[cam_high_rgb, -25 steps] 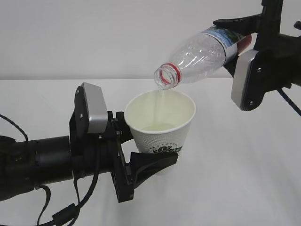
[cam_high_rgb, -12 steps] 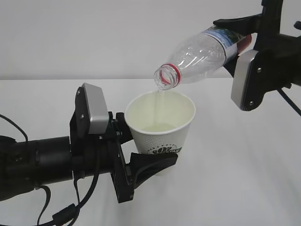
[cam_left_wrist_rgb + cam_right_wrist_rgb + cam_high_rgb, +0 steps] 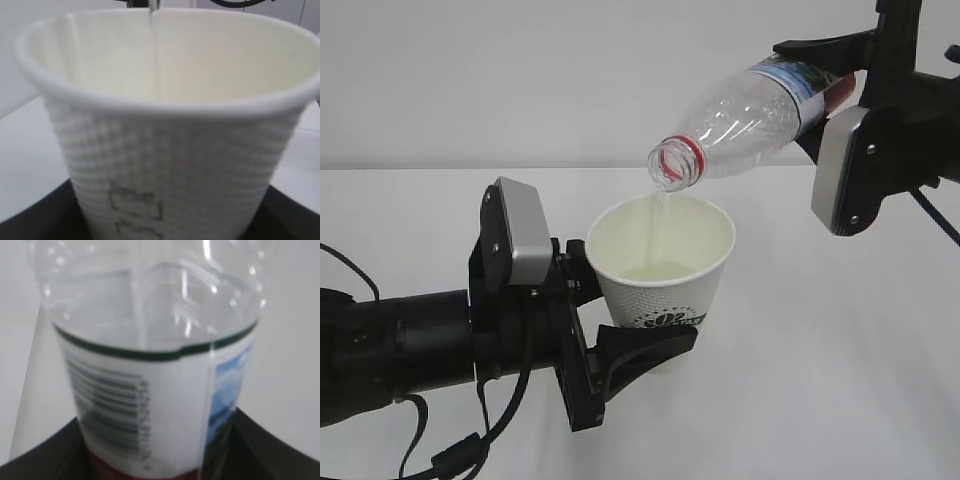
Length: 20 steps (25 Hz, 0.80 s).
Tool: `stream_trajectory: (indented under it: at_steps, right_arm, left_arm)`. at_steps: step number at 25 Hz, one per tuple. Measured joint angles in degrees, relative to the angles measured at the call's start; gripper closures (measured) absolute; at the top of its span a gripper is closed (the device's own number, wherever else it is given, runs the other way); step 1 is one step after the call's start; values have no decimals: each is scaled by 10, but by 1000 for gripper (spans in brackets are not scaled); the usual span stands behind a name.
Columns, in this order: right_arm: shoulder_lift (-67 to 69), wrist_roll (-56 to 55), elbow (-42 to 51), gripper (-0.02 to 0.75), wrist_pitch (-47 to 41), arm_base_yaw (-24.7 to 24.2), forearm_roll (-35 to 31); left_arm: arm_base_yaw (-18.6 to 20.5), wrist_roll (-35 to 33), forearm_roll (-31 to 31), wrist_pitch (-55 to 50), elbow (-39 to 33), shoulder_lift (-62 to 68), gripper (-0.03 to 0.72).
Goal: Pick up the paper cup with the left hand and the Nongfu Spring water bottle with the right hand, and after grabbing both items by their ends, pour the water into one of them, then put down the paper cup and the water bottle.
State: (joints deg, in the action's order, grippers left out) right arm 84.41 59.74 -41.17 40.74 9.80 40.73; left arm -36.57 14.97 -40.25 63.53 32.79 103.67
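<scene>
The white paper cup [image 3: 665,262] is held upright above the table, and my left gripper [image 3: 638,338] is shut on its lower end; black fingers [image 3: 30,220] flank the cup [image 3: 165,150] in the left wrist view. The Nongfu Spring water bottle [image 3: 750,108] is tilted mouth-down to the left, its red neck ring just above the cup's rim. My right gripper [image 3: 827,95] is shut on the bottle's labelled end [image 3: 150,395]. A thin stream of water [image 3: 660,212] falls from the mouth into the cup, where a little water lies at the bottom.
The white table [image 3: 840,360] lies beneath both arms, with a plain pale wall behind. My left arm's black body and cables [image 3: 410,350] stretch along the lower left.
</scene>
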Motion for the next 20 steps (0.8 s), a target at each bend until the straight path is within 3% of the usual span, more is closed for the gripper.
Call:
stream_trajectory:
  at_steps: [20]
  right_arm:
    - [-1,5,0,290,-21,0,0]
  left_arm:
    - [0,0,0,0,0,0,162]
